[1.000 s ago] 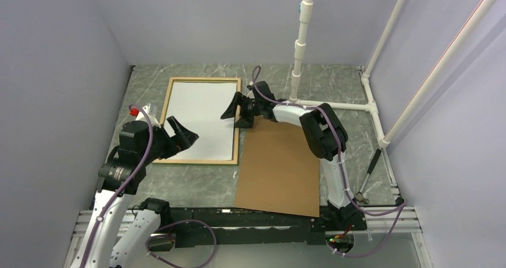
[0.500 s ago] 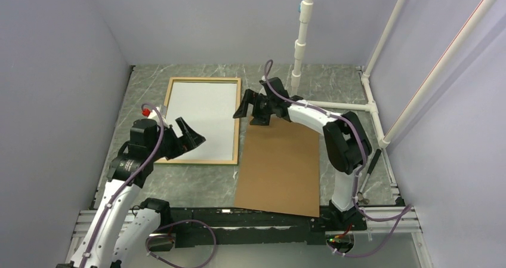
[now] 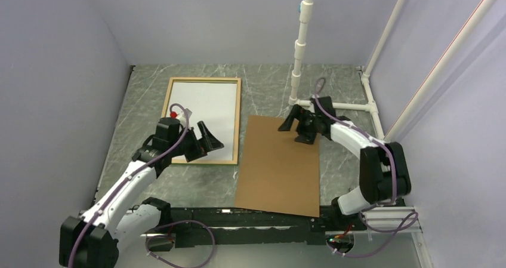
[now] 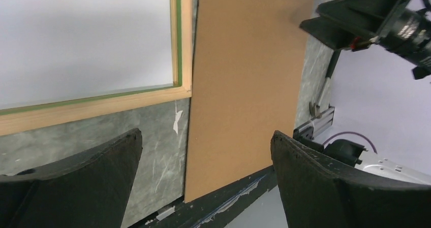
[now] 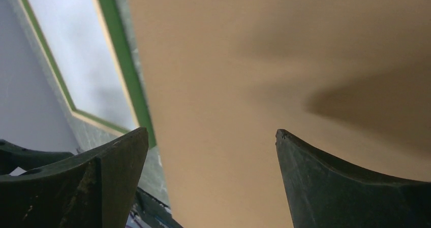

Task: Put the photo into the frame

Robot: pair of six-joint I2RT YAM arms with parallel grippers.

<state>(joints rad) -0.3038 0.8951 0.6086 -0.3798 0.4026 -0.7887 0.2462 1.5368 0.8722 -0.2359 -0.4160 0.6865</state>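
Reaching for the brown backing board looks like the step in hand, and by my reading it has only begun: the photo (image 3: 200,116) lies inside the frame (image 3: 203,79) with its plain white back up, all four rails showing around it. The left wrist view shows the sheet running up to the green inner lip at the near right corner. I cannot tell whether it is seated flat all the way round.

Both arms hold nothing. The left gripper (image 3: 210,148) hovers over the near right corner of the frame, jaws spread wide and empty. The right gripper (image 3: 288,135) hangs above the far end of the brown backing board (image 3: 277,172), its jaws also wide and clear of the board.

The frame sits on the far left part of the table (image 3: 346,154), light wood face up. The board lies just beside it to the right, and from above their edges look touching or nearly so at the frame's near right corner.

The long axis of frame and photo runs from the near side of the table to the far wall, short rails across. With the printed side down, which end of the picture is its top cannot be read.

The next move, as I judge it, calls for picking up the backing board to lay it over the photo in the frame.
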